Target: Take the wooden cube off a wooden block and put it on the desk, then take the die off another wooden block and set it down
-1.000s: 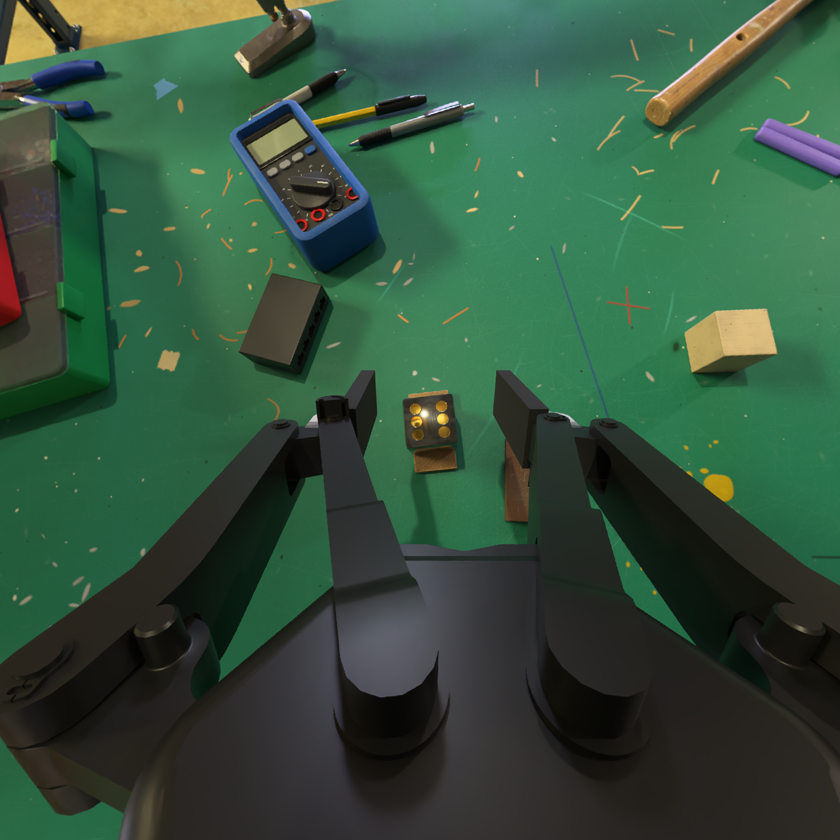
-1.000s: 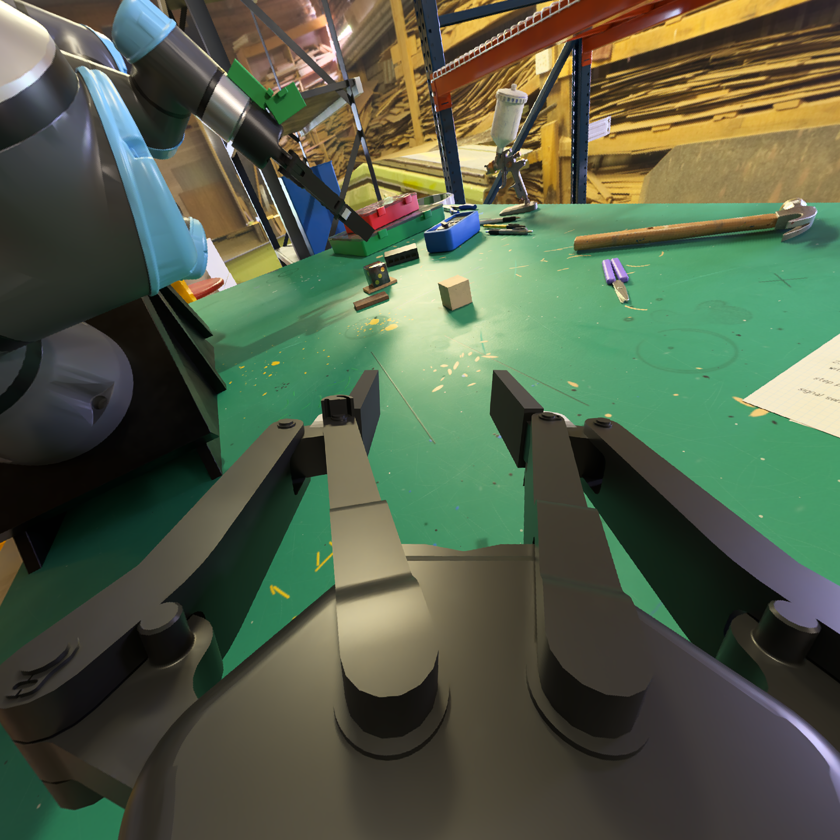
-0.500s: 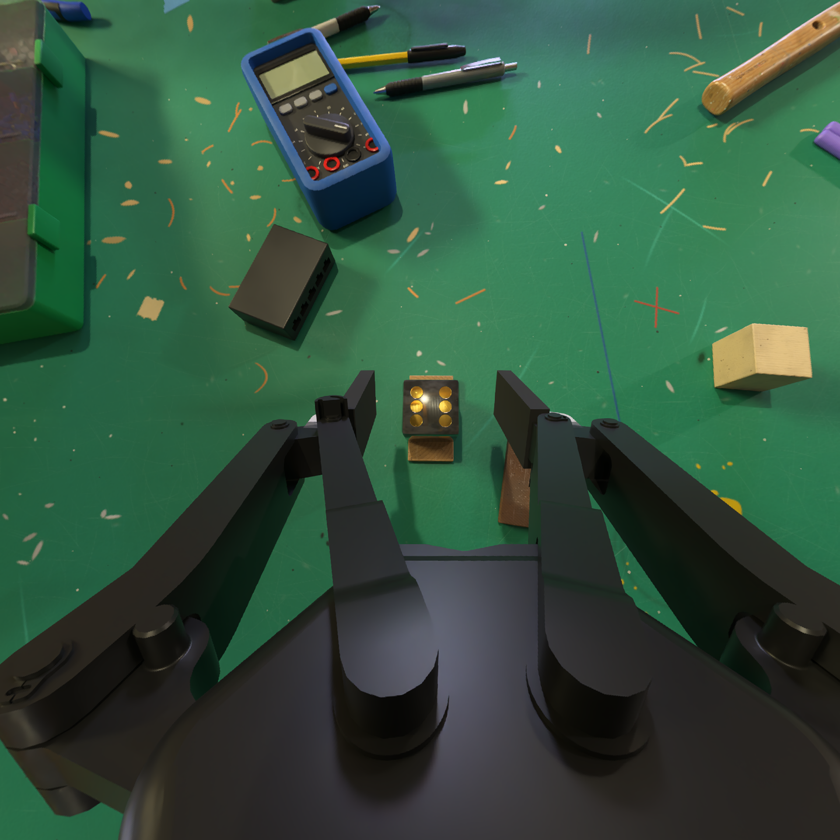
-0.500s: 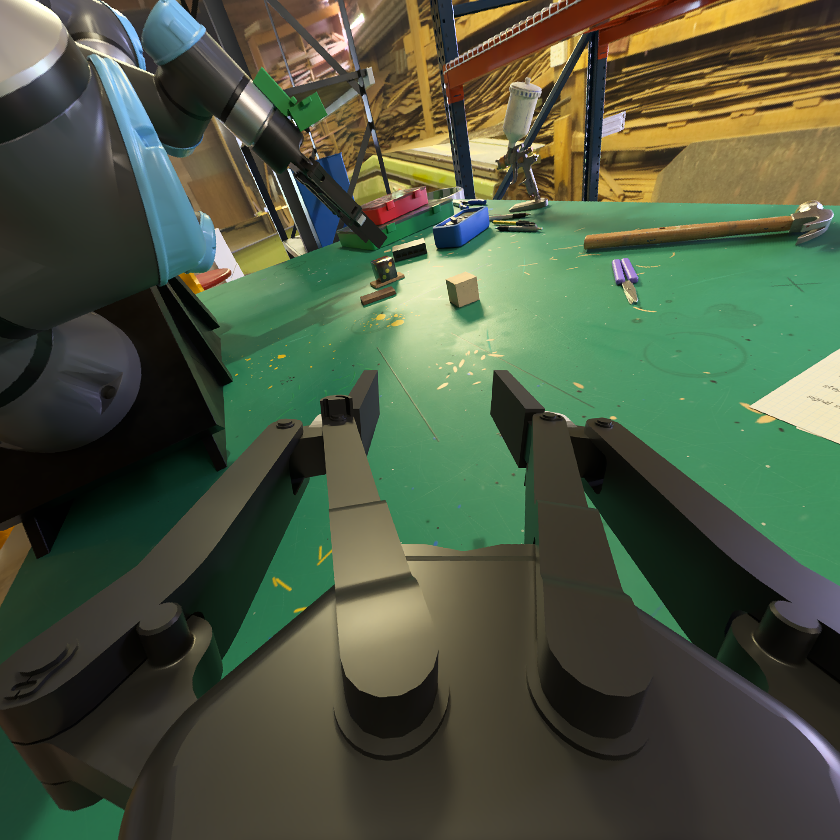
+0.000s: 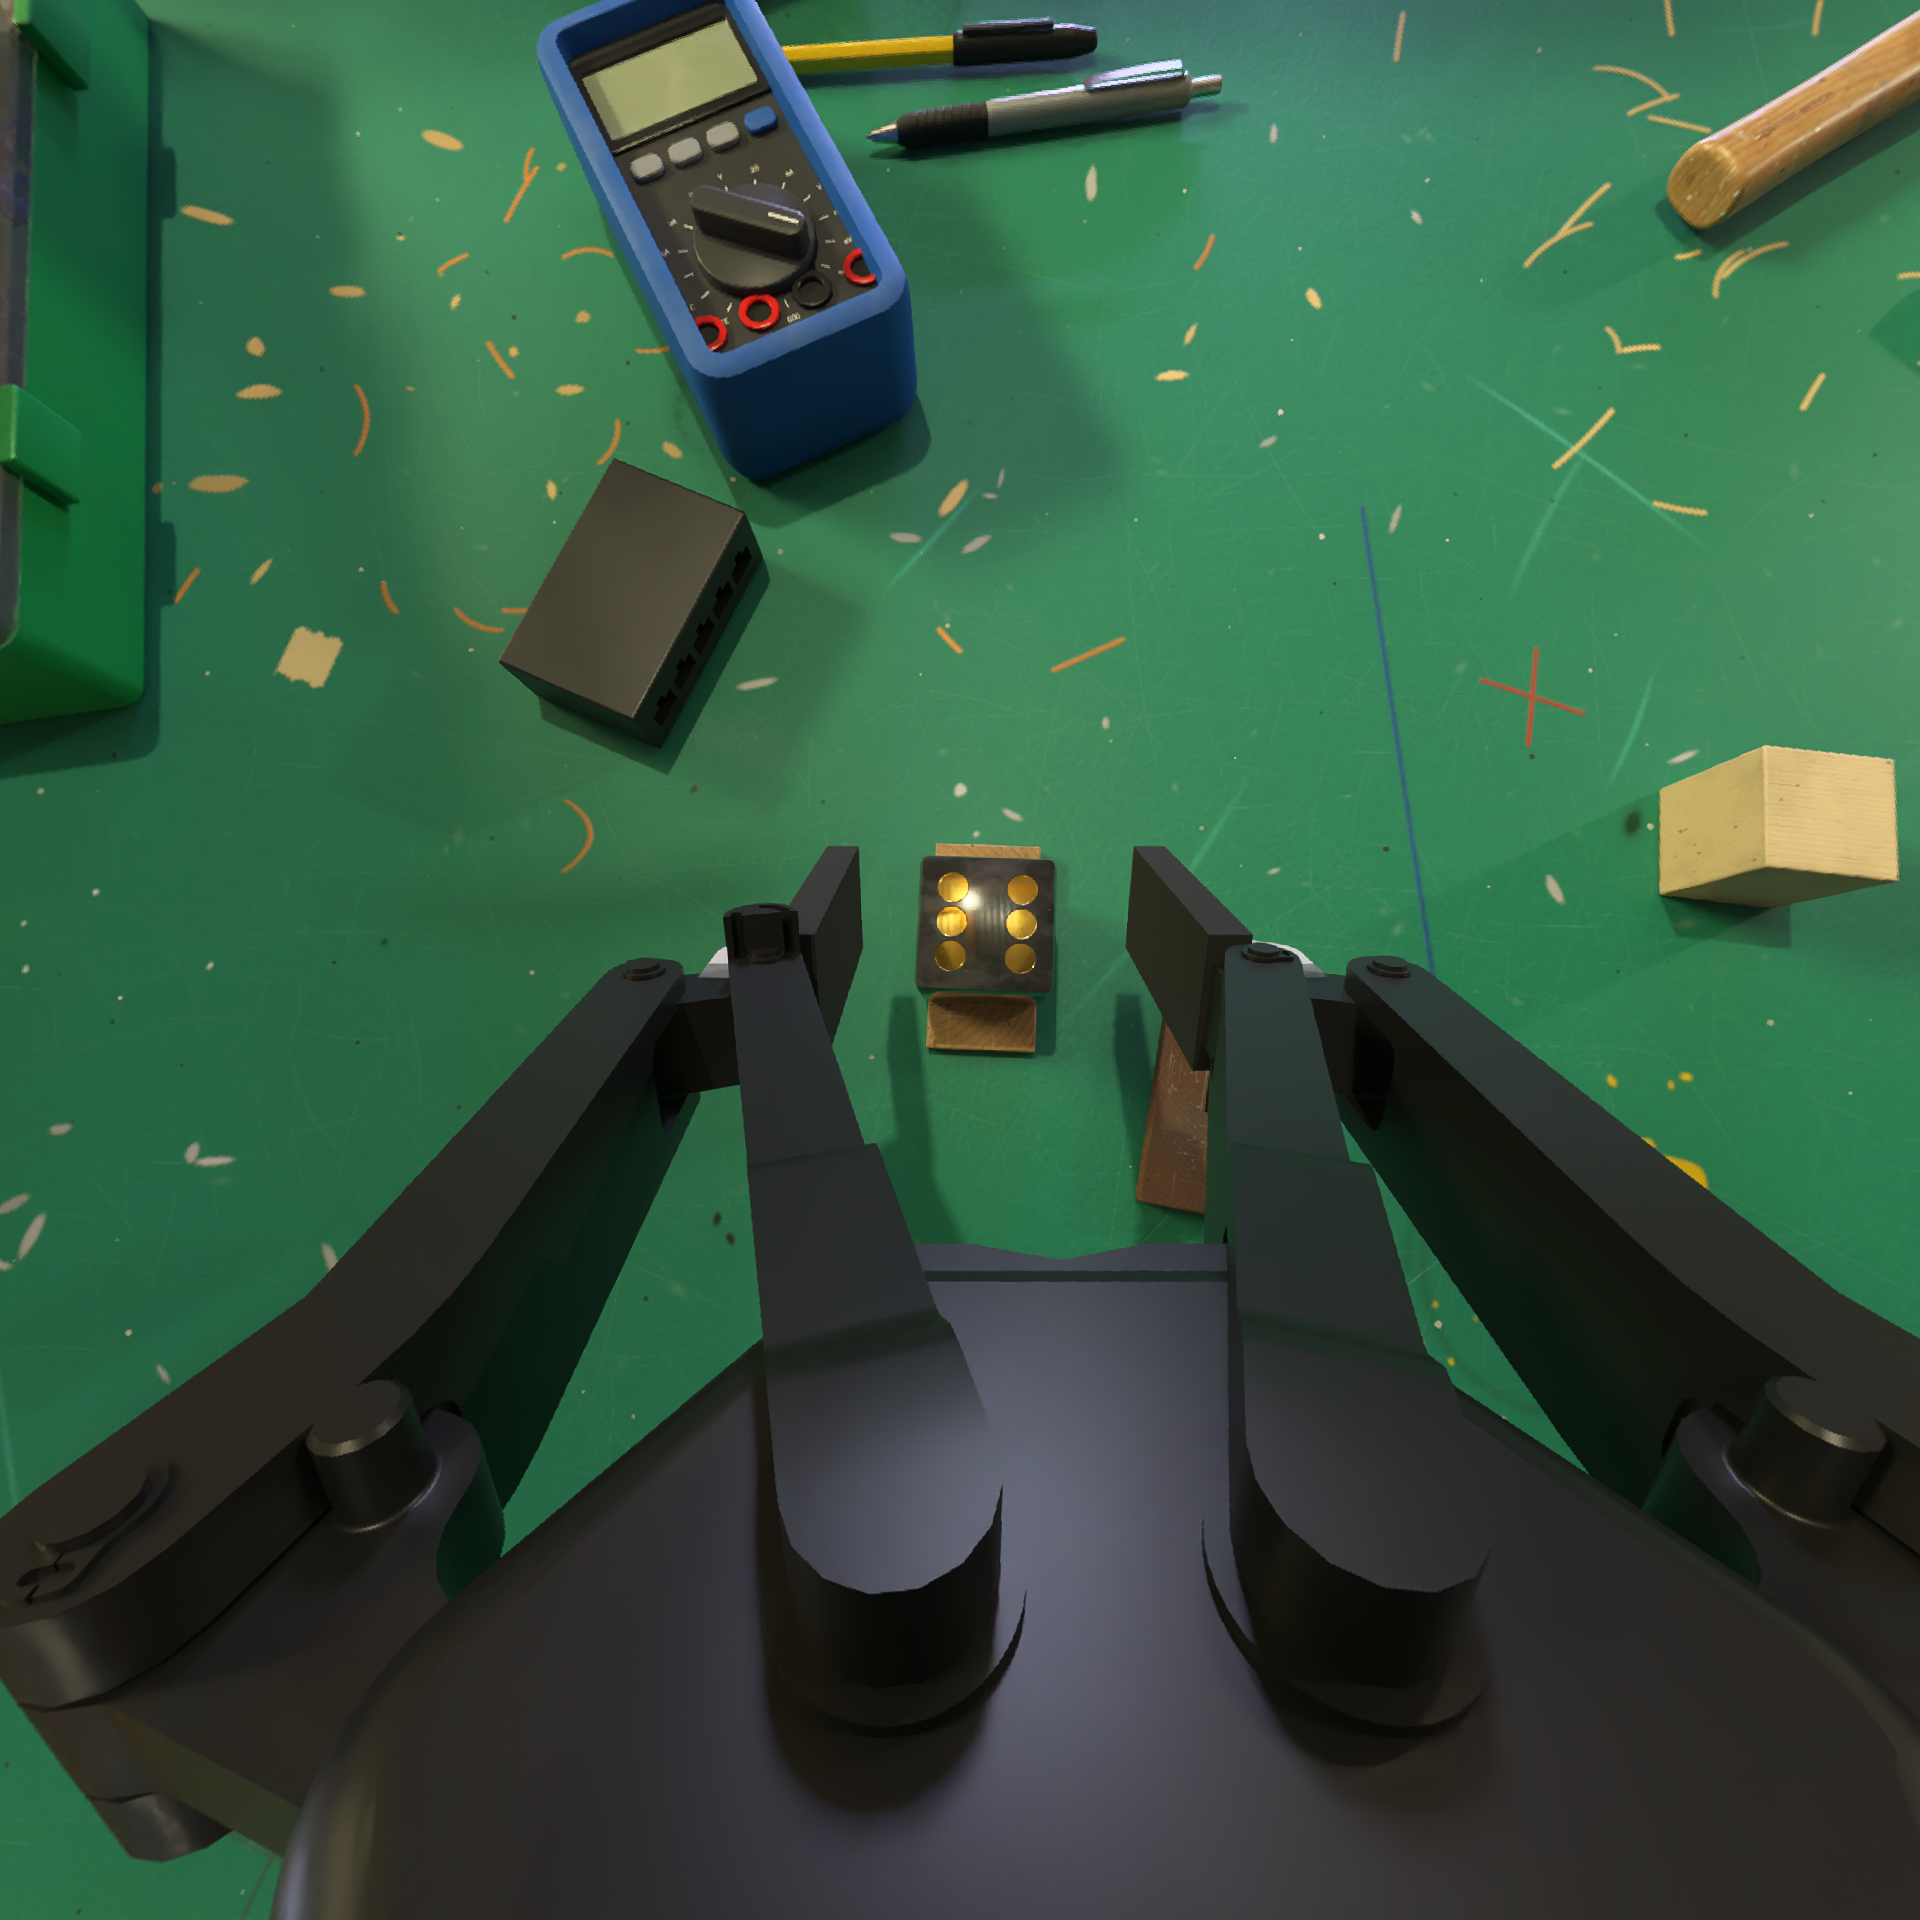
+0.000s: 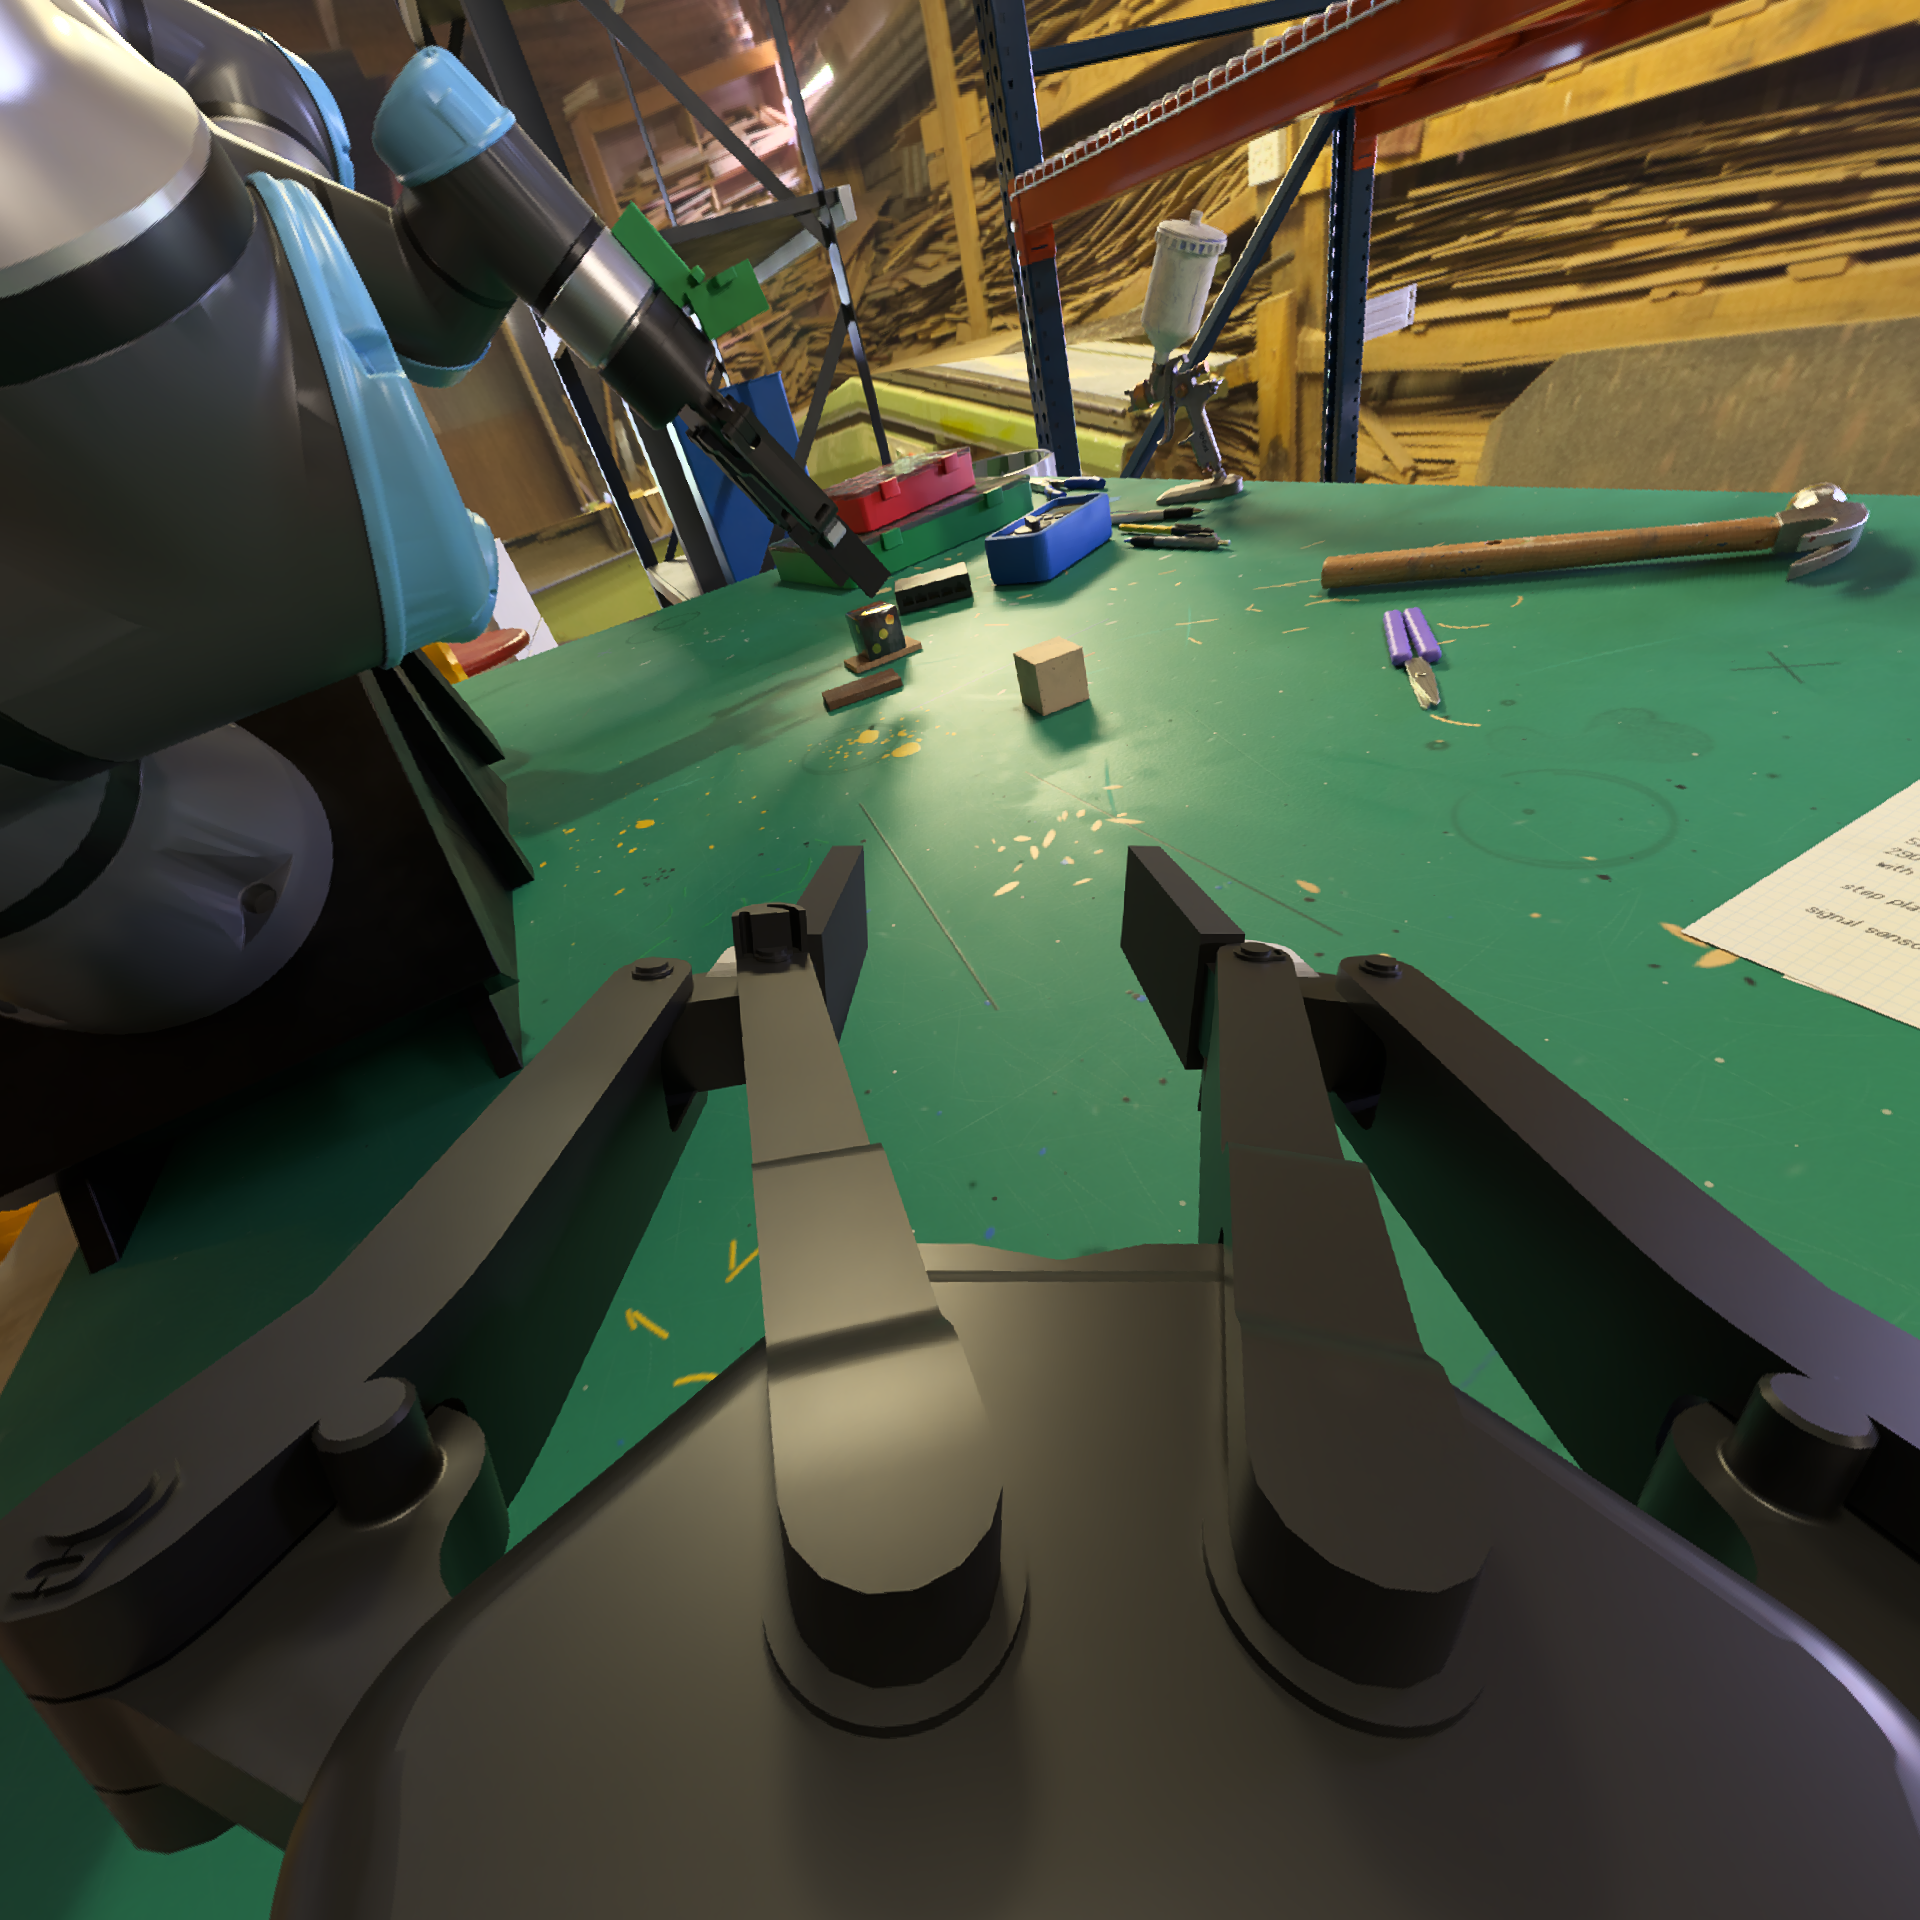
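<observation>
A black die (image 5: 985, 923) with gold pips sits on a small flat wooden block (image 5: 981, 1022). My left gripper (image 5: 993, 906) is open above it, one finger on each side of the die, not touching. A second flat brown block (image 5: 1174, 1132) lies bare, partly under the right finger. The pale wooden cube (image 5: 1779, 823) rests on the green desk to the right. In the right wrist view the die (image 6: 875, 630), the cube (image 6: 1051, 675) and the left gripper (image 6: 847, 551) show far off. My right gripper (image 6: 993, 906) is open and empty, low over the desk.
A blue multimeter (image 5: 727, 229), a black box (image 5: 634, 603), pens (image 5: 1039, 104) and a green case (image 5: 73, 416) lie beyond the die. A hammer (image 6: 1579, 545), purple-handled pliers (image 6: 1413, 644) and a paper sheet (image 6: 1849, 914) lie to the right.
My left gripper has moved forward and down until the die lies between its open fingers. The right gripper has shifted a little; its jaws stay open.
</observation>
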Robot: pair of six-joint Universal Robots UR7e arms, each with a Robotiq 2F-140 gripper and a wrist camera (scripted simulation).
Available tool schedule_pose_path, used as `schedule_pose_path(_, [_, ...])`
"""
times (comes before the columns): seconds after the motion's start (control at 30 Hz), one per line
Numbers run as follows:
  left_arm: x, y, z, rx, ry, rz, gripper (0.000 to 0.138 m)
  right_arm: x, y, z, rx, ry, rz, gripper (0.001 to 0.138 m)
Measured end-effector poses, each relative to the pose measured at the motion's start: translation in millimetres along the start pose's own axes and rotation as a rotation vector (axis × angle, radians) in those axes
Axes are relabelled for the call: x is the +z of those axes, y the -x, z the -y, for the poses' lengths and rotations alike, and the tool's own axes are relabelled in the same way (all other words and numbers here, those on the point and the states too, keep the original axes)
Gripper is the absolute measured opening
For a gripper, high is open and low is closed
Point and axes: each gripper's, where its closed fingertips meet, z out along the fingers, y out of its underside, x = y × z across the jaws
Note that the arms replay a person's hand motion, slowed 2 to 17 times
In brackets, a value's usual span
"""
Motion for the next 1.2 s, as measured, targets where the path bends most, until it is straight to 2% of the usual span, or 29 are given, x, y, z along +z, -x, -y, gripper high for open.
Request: schedule_pose_path(1.2, [24,5,-9,-0.003,0.093,0.04,0.067,-8,-4,-6.0,0.022,-0.009,-0.012,0.066])
